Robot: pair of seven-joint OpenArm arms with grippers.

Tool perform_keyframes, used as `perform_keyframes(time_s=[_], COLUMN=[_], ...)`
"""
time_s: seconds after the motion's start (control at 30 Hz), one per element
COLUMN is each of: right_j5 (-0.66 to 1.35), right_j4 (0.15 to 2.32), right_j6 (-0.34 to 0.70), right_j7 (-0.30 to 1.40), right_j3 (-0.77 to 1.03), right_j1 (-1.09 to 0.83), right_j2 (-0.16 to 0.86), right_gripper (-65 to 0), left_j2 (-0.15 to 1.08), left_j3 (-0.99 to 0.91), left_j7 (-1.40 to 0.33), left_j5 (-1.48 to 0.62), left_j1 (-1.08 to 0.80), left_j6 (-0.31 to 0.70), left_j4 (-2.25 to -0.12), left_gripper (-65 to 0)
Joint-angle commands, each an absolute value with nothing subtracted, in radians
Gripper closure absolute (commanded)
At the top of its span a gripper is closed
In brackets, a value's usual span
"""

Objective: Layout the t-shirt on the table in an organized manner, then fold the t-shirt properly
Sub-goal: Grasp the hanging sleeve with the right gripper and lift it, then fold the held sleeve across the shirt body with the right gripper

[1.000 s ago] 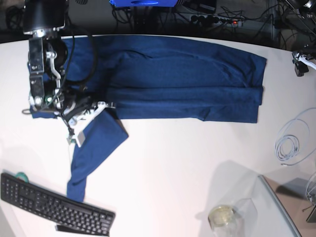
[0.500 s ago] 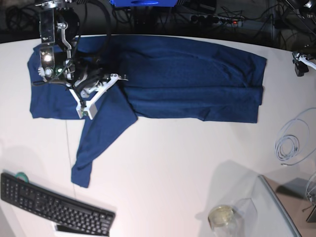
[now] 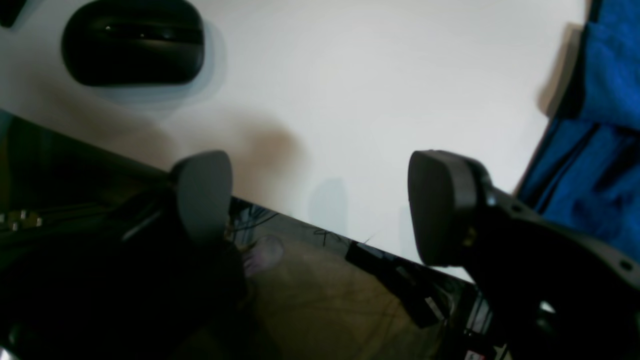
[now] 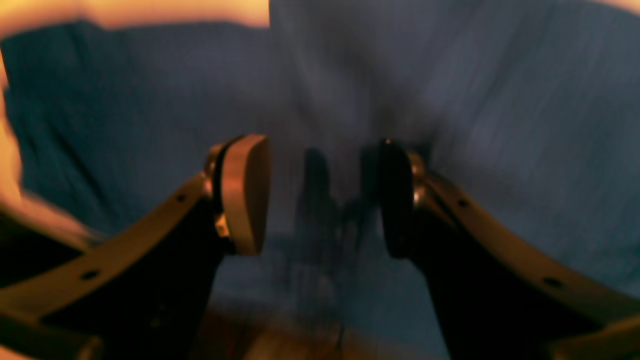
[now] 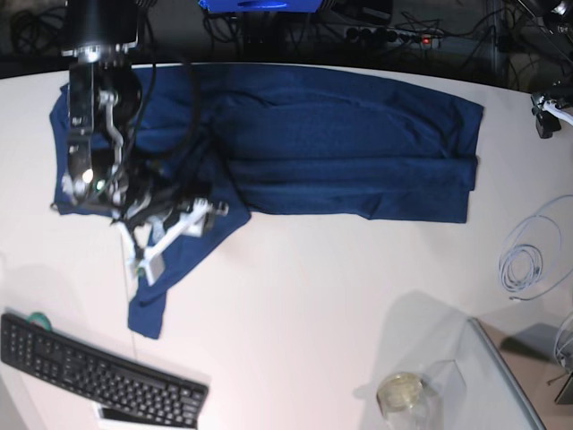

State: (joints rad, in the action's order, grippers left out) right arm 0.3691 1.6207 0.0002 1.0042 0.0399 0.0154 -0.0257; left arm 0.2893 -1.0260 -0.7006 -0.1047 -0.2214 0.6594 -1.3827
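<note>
White and broad, the desk [image 5: 340, 296] carried the t-shirt [image 5: 340, 152] across its far half, the navy cloth lying as a long, already doubled band from the far left corner to well past the middle. One sleeve [image 5: 166, 278] trailed out of that band toward the keyboard [image 5: 98, 376] near the front edge, its tip close to the keys but apart from them.

Half a second before, our right gripper [image 5: 148, 255] had been farther back over the left part of the cloth, with the sleeve drawn up under it. Now it stood nearer the front, over the root of the sleeve, and its jaws had parted. The right wrist view showed both pads apart with only blurred blue fabric beyond them, so we judged that nothing was held. The blur told us the arm was on the move.

Our left gripper [image 3: 320, 210] waited at the desk's far right edge, jaws wide and empty, with a fold of the shirt just beside it and a small black oval object [image 3: 132, 42] on the bare white surface ahead.

We took this to mean the sleeve had been let go short of lying flat. It hung out of the band at a slant, so the laying-out was not finished, and we thought it wanted tucking in before any further fold.
</note>
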Motion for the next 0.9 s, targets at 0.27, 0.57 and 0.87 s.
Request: perform_keyframes(time_s=[0.27,0.57,0.87], right_j5=[0.364,0.364,0.364], right_j4=[0.926,0.808,0.800], right_j6=[0.001,0.002,0.002], right_j7=[0.769,0.668,0.667], right_j3=[0.153,0.153,0.151], right_j1=[0.412,0.441,0.443], right_j2=[0.087,0.093,0.088], right_gripper=[-31.8,-31.8,-21.9], left_j2=[0.314,0.314,0.314], left_j3=[-1.036,-1.036,-1.035], left_j7=[-0.682,-0.682,-0.682], left_j5=[-0.113,-0.113,-0.113], left_j1=[-0.228,-0.223,-0.223], left_j6=[0.657,0.657,0.657], left_j4=[-1.397,-1.397,-1.397], left_gripper=[-52.7,-52.7,-52.7])
